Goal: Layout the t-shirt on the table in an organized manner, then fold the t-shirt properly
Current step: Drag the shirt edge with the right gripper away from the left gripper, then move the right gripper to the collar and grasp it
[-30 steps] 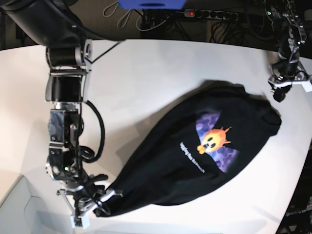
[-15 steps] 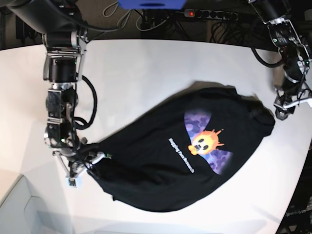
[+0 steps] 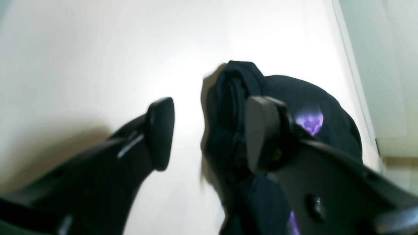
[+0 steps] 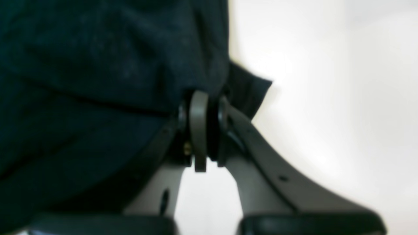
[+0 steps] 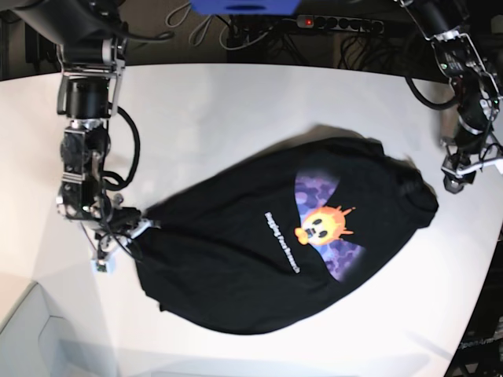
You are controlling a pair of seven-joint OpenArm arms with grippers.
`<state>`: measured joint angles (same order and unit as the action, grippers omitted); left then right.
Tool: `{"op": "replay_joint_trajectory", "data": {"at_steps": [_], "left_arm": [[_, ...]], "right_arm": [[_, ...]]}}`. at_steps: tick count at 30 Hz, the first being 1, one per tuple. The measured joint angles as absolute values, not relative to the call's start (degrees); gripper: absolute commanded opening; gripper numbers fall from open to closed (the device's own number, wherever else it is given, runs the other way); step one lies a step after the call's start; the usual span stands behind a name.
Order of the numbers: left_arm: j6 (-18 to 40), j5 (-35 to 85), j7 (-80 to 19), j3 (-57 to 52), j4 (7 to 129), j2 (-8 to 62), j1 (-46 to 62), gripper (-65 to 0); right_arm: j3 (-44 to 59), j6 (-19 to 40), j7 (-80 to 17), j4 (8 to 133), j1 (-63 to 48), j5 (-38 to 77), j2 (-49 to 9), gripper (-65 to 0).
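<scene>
The black t-shirt (image 5: pixel 259 259) lies bunched in a rough oval on the white table (image 5: pixel 236 118), its purple and orange graphic (image 5: pixel 322 229) facing up. At the left of the base view, my right gripper (image 5: pixel 119 237) is shut on the shirt's left edge. The right wrist view shows its tips (image 4: pixel 209 130) pinched on dark cloth (image 4: pixel 98 81). My left gripper (image 5: pixel 462 177) hangs open just right of the shirt's right end, apart from it. In the left wrist view its open fingers (image 3: pixel 160 133) frame bare table, with the rumpled shirt (image 3: pixel 235 98) just beyond.
A power strip (image 5: pixel 338 23) with a red light and cables lies beyond the table's far edge. A blue object (image 5: pixel 244 6) sits at top centre. The table's curved edge runs along the lower left (image 5: pixel 31 290) and the right (image 3: pixel 352 65).
My right gripper has dragged the shirt's edge toward the far left, and the whole shirt slid left with it. My left gripper came closer to the shirt's right end and widened.
</scene>
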<state>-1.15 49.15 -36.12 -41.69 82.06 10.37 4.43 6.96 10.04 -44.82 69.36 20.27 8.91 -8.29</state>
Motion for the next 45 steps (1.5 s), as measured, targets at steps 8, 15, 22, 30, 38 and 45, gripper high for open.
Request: {"op": "replay_joint_trajectory", "data": {"at_steps": [8, 15, 22, 30, 38, 45], "left_arm": [[-1.1, 49.2, -36.7, -41.6, 82.5, 10.4, 4.4, -30.8], [-1.1, 48.3, -36.9, -41.3, 80.0, 11.5, 0.1, -30.8], [-0.9, 43.4, -36.7, -39.9, 74.4, 12.2, -6.6, -30.8], [-0.4, 37.1, -36.8, -35.6, 71.3, 12.2, -10.6, -30.8], [-0.5, 37.2, -36.5, -30.6, 67.0, 12.1, -11.2, -30.8], [-0.5, 37.1, -36.2, -29.8, 64.9, 12.2, -12.1, -30.8]], "right_arm": [[15.3, 10.0, -48.8, 69.2, 20.3, 7.9, -7.1, -33.1], [20.3, 10.3, -52.1, 87.6, 15.4, 12.1, -3.9, -18.7], [18.0, 9.6, -52.4, 108.4, 4.2, 14.2, 1.4, -18.4], [-9.8, 10.2, -47.7, 109.6, -6.4, 14.3, 1.6, -18.4], [-26.4, 10.1, -44.9, 101.1, -7.4, 14.0, 0.8, -18.3], [-33.7, 9.6, -35.2, 92.2, -4.0, 8.9, 0.8, -18.2]]}}
